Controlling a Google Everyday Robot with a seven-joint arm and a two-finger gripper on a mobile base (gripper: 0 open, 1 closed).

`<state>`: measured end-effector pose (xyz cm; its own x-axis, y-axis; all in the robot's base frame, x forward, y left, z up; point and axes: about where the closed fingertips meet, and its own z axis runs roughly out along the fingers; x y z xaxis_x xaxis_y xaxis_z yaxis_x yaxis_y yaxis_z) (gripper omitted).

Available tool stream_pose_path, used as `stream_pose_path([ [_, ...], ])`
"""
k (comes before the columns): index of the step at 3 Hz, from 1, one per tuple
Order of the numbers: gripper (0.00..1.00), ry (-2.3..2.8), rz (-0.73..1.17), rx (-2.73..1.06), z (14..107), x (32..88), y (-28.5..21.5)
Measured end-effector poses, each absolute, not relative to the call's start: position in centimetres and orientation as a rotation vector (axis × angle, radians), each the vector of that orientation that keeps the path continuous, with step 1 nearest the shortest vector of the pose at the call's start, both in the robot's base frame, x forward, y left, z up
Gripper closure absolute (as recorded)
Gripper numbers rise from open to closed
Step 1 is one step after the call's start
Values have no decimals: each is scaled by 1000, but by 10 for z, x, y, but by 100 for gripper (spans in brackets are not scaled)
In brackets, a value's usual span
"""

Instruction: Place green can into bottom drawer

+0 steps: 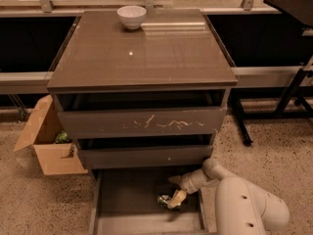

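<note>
One arm (244, 207) was all I had, and its bulky white shell filled the nearest ground by the cabinet's (142, 58) front right corner. From there my forearm ran leftward, bent at the wrist, and reached in over the right side of the bottom drawer (122, 195), which stood pulled out from the cabinet's foot. My gripper (175, 199) hung low inside that drawer, in its right half, pointing left. The green can (163, 199) lay right at its tip, down near the drawer's floor. I no longer had the can clenched; my gripper was wide open.

Above, the middle drawer (144, 156) showed a dark gap over its front. So did the top drawer (142, 124), whose face was marked with pale scratches. Left of the cabinet stood an open cardboard box (51, 155) with something green inside. Farther back, a white bowl (131, 16) rested upright on the cabinet's glossy top, near the rear edge and left of centre. Right of the cabinet were the legs of a black frame (288, 97).
</note>
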<state>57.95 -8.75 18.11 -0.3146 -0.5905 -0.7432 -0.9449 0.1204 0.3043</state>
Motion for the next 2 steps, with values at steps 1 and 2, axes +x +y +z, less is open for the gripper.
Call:
stream_pose_path([
  [1,0,1970,1034,-1458,194,565,-93],
  [2,0,1948,1010,-1421,217,548,-102],
])
